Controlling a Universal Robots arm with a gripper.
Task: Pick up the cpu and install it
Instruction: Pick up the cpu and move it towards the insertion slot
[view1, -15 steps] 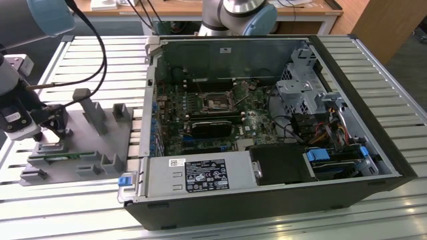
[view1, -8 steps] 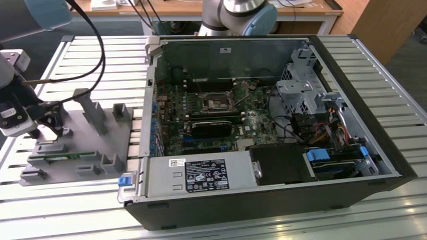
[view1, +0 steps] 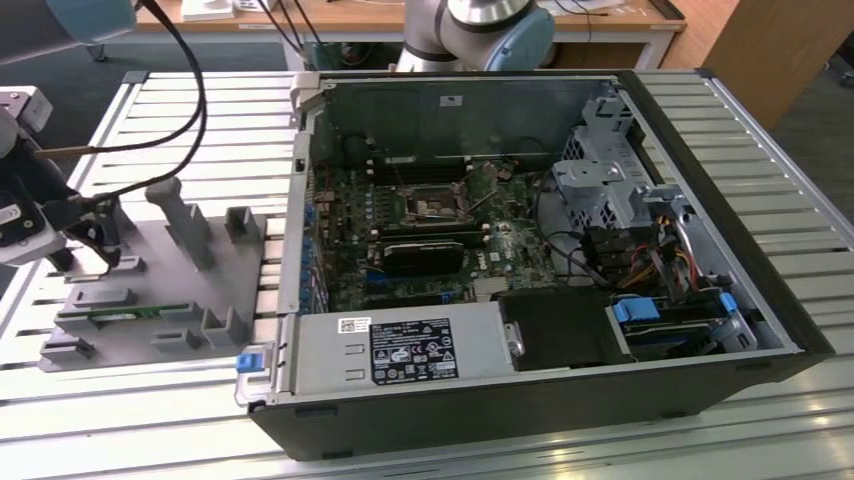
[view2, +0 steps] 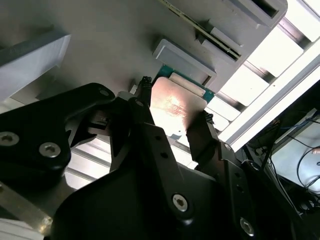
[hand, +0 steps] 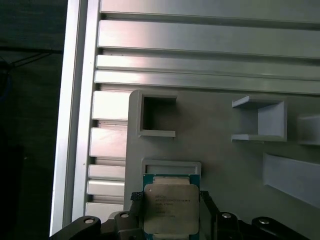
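The cpu (hand: 171, 210) is a small square chip with a silver-grey top and a green rim. It sits between my two black fingers in both wrist views, at a corner of the grey tray (hand: 215, 160). My gripper (hand: 170, 202) is shut on the cpu (view2: 172, 107), one fingertip (view2: 145, 92) against each opposite edge. In the exterior view my gripper (view1: 96, 238) hangs over the tray (view1: 160, 290) at the exterior view's left. The open computer case (view1: 534, 230) holds the motherboard with its square dark socket (view1: 434, 205).
A green memory stick (view1: 127, 316) lies in the tray's near slot. Upright grey holders (view1: 187, 225) rise from the tray beside my gripper. Black cables (view1: 187, 90) run across the slatted metal table (view1: 174, 100). The case's power supply (view1: 400, 350) and drive bays (view1: 667, 300) border the motherboard.
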